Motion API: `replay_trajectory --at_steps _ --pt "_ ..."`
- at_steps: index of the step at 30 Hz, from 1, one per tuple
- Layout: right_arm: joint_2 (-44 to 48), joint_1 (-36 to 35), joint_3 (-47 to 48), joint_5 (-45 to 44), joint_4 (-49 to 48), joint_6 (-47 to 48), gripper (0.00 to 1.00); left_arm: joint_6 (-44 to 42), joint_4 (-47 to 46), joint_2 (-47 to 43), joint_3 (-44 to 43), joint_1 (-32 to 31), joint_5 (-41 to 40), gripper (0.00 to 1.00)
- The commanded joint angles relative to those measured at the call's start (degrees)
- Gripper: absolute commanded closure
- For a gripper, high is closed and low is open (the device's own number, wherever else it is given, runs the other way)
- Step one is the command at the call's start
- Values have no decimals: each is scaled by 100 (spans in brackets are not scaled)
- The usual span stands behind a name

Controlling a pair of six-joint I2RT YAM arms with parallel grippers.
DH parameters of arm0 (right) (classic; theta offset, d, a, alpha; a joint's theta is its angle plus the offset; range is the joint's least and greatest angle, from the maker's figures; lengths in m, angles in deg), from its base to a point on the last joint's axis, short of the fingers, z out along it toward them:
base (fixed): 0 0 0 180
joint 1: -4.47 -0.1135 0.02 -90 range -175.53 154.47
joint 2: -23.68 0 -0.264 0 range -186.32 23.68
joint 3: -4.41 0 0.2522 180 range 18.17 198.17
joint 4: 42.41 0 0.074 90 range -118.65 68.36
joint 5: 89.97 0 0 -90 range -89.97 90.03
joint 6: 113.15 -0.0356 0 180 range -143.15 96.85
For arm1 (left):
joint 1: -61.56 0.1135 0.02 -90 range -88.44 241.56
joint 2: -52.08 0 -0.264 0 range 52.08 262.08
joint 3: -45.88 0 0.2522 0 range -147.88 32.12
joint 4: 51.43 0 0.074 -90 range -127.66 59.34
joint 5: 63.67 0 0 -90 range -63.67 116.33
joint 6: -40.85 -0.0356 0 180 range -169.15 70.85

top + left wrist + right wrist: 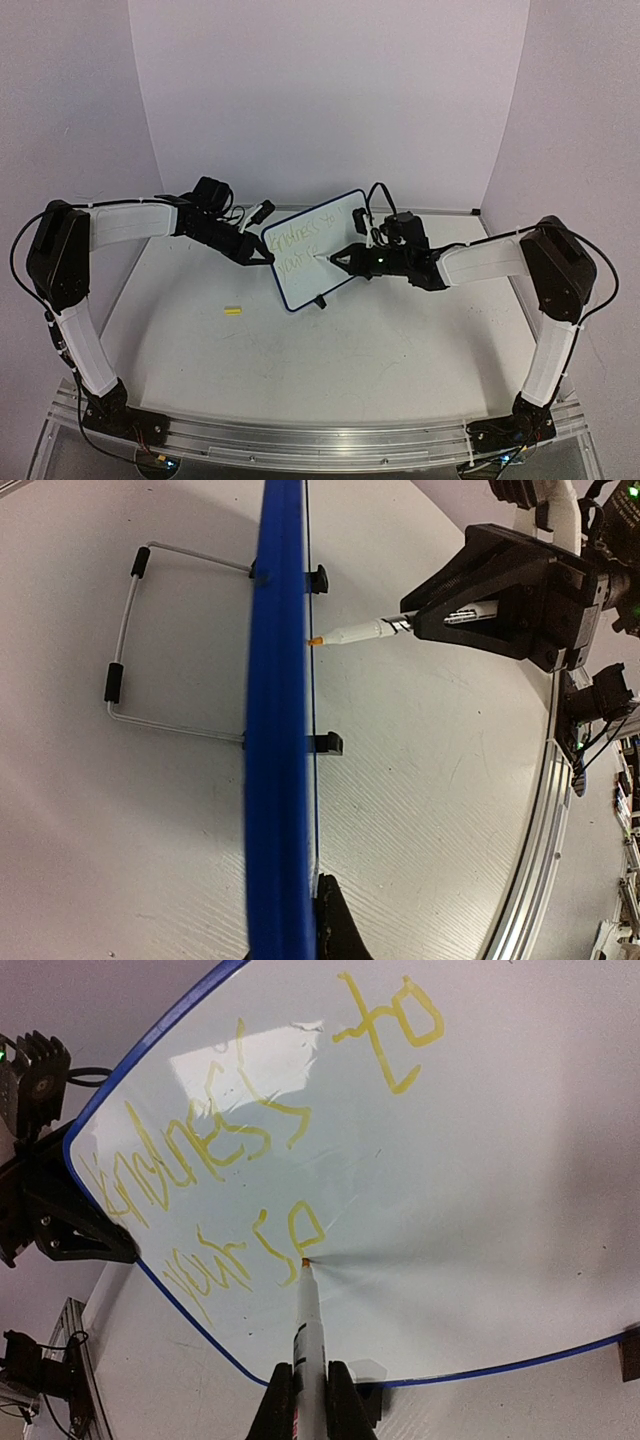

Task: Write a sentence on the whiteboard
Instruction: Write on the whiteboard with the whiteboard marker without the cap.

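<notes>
Here, a white table (330,350) carries two arms bolted at its near edge. Nearest on its surface, left of centre, lies a small yellow cap (233,311), well apart from everything else.

Farther back, at mid-table, the whiteboard (318,250) stands propped and leaning back, its blue-rimmed face turned toward the near right. The right gripper (308,1400) reaches in from the right, its jaws nearly closed and pinching a white marker (308,1330). The marker's orange-yellow tip touches the board's face at the end of the lower line of writing.

The sentence (260,1150) is in thin yellow-green strokes, two lines. The upper line seems to read "kindness to". The lower one runs as far as "yourse".

The left gripper (258,252) comes from the far left, its jaws clamped on the board's left edge.

Two black clip feet (325,744) sit at the board's bottom edge, and behind it a wire stand (130,630) rests on the table.
</notes>
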Motion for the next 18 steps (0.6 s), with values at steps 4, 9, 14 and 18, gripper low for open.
replay_trajectory --at_steps 4,9,14,18 --pt "39 1 -66 -463 55 59 100 -130 64 27 -292 -18 -36 100" --pt "94 1 -63 -710 108 35 100 -127 58 16 -295 -18 -36 100" --pt "137 1 -30 -844 129 32 100 -124 62 18 -292 -18 -37 100" --pt "155 1 -30 -955 148 16 100 -124 60 17 -292 -16 -32 100"
